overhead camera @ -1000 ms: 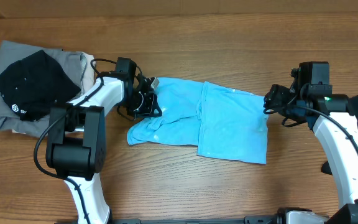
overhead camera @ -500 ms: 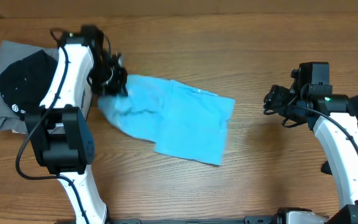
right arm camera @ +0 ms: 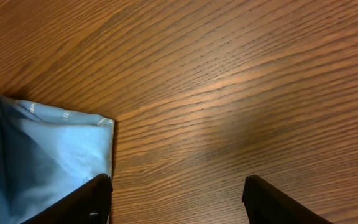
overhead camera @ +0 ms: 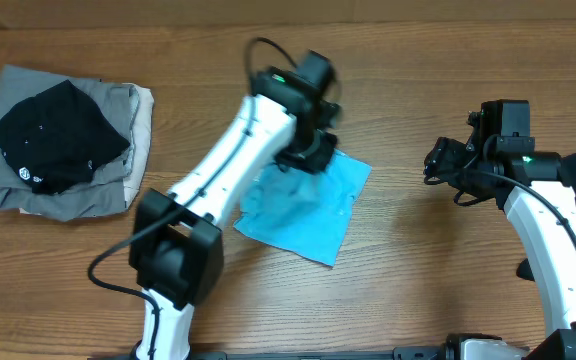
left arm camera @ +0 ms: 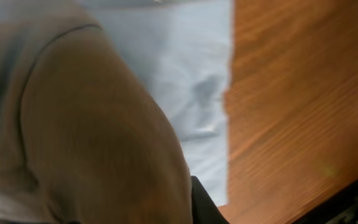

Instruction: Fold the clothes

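Right now your left gripper (overhead camera: 311, 155) is raised over the top edge of the crumpled blue shirt (overhead camera: 303, 208) at mid-table (overhead camera: 418, 300). Blur hides its grip, so I cannot tell. Your right gripper (overhead camera: 436, 166) hangs wide open and empty, well apart from the shirt. The pile of grey and black clothes (overhead camera: 63, 140) lies far left.

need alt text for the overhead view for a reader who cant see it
The left gripper reaches over a wooden table above the far edge of a folded light blue T-shirt. The right gripper hovers to its right, clear of it, and a pile of black, grey and beige garments lies at far left.
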Available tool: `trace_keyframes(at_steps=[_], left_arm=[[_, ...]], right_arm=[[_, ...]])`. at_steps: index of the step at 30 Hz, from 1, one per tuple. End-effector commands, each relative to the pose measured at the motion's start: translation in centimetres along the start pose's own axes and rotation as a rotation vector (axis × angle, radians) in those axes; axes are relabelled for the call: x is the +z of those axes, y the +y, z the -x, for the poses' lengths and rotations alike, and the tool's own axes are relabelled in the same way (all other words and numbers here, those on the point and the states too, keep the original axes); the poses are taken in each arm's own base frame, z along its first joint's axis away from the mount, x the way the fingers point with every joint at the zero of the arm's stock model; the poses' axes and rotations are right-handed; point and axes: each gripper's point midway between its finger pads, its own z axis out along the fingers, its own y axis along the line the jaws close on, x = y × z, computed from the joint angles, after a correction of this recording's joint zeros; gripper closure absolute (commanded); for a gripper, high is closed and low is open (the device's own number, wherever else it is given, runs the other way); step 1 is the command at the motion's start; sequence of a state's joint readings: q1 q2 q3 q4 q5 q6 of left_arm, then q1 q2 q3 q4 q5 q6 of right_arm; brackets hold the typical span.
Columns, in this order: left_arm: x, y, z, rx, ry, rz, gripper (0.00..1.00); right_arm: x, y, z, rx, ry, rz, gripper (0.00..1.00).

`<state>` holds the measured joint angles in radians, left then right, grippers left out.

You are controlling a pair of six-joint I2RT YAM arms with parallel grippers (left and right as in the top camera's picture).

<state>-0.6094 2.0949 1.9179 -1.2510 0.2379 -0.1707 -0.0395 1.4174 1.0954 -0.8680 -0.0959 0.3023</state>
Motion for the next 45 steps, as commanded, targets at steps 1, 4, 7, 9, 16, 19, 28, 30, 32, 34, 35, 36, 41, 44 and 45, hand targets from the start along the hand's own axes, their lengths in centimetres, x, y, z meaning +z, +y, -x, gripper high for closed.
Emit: trace_keyframes(at_steps=[1, 4, 7, 9, 16, 19, 28, 30, 32, 34, 35, 36, 41, 44, 45], left_arm=[[0.8, 0.0, -0.2, -0.04, 0.002, 0.079, 0.67], [0.9, -0.1, -0.5, -0.042, 0.005, 0.111, 0.21], [0.9, 0.2, -0.6, -0.047, 0.009, 0.123, 0.03], [0.5, 1.5, -0.8, -0.069, 0.021, 0.154, 0.0], [-1.8, 8.2, -1.6, -0.189, 0.063, 0.233, 0.0], [-2.2, 9.2, -1.4, -0.206, 0.065, 0.105, 0.0], [0.3, 7.6, -3.2, -0.182, 0.126, -0.216, 0.68], [1.7, 7.3, -3.6, -0.171, 0.132, -0.237, 0.45], [3.2, 7.3, -4.1, -0.165, 0.139, -0.235, 0.39], [4.3, 7.3, -4.7, -0.166, 0.148, -0.243, 0.42], [4.7, 7.2, -5.0, -0.167, 0.153, -0.255, 0.5], [4.9, 6.8, -5.2, -0.169, 0.158, -0.276, 0.58], [4.2, 4.1, -4.9, -0.142, 0.146, -0.443, 0.88], [3.8, 3.4, -5.4, -0.15, 0.166, -0.482, 0.96], [3.7, 3.2, -5.5, -0.152, 0.175, -0.492, 0.96]], right_arm=[[-1.2, 0.3, 1.0, -0.006, -0.048, 0.005, 0.28], [-1.2, 0.2, 1.0, -0.005, -0.046, 0.004, 0.28], [-1.2, 0.2, 0.9, -0.006, -0.043, 0.003, 0.28], [-1.2, 0.1, 0.7, -0.005, -0.037, 0.001, 0.28], [-1.4, 4.1, -1.3, -0.091, 0.053, 0.195, 0.37], [-1.2, 6.4, -2.6, -0.15, 0.091, 0.253, 0.39], [1.9, 7.3, -3.4, -0.139, 0.107, 0.144, 0.41], [2.0, 6.6, -3.0, -0.1, 0.098, 0.12, 0.41], [2.0, 6.0, -2.6, -0.081, 0.094, 0.115, 0.41], [2.0, 5.4, -2.6, -0.064, 0.101, 0.103, 0.41], [2.0, 5.0, -2.6, -0.055, 0.106, 0.097, 0.41], [1.9, 4.7, -2.6, -0.048, 0.109, 0.091, 0.4], [1.9, 3.8, -2.2, -0.035, 0.107, 0.079, 0.38], [1.9, 3.2, -1.9, -0.019, 0.103, 0.073, 0.38], [1.9, 3.1, -1.8, -0.014, 0.102, 0.071, 0.38]])
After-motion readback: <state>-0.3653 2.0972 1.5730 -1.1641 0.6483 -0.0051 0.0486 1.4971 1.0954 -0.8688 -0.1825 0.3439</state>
